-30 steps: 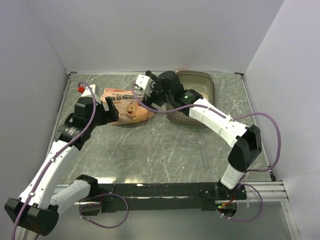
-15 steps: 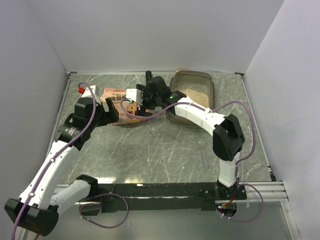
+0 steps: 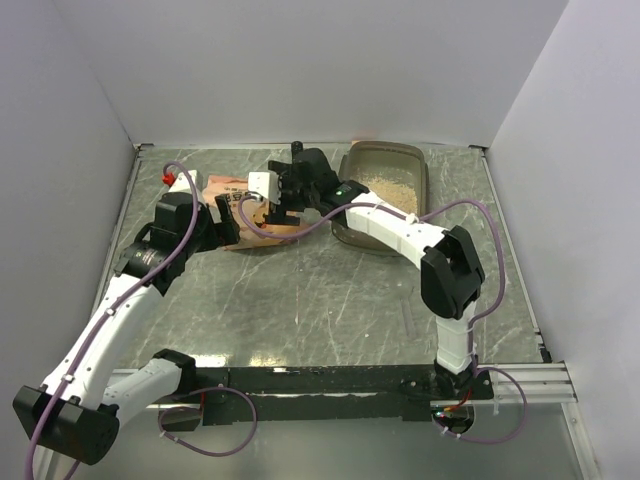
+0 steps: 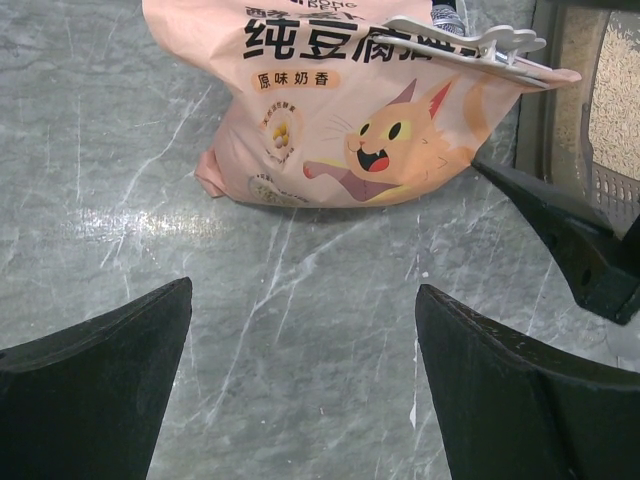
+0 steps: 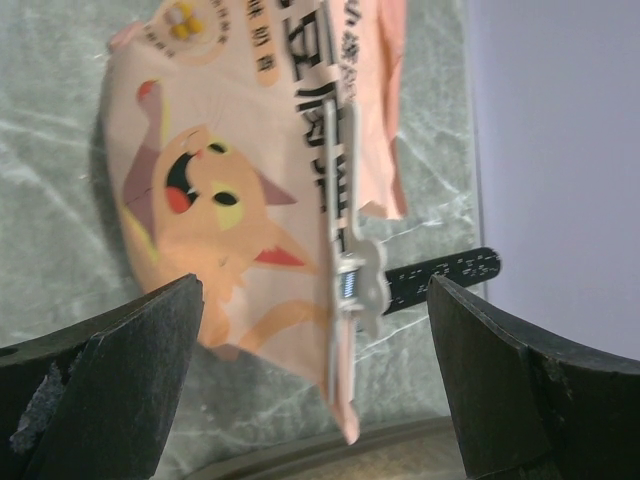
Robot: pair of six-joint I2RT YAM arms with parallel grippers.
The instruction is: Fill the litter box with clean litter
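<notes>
Top external showed clean litter (image 3: 385, 185) in the litter box (image 3: 385, 146), right of the spread right claw (image 3: 252, 205); only wrist views clearly showed the pouch's (image 4: 340, 130) clip (image 4: 470, 42), beyond the spread left claw (image 4: 303, 290).

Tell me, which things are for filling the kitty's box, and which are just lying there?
For the job: litter box; clean litter inside it; pink cat pouch, probably the litter bag; clip on its top.

Just lying about: black strip on the table by the wall.
</notes>
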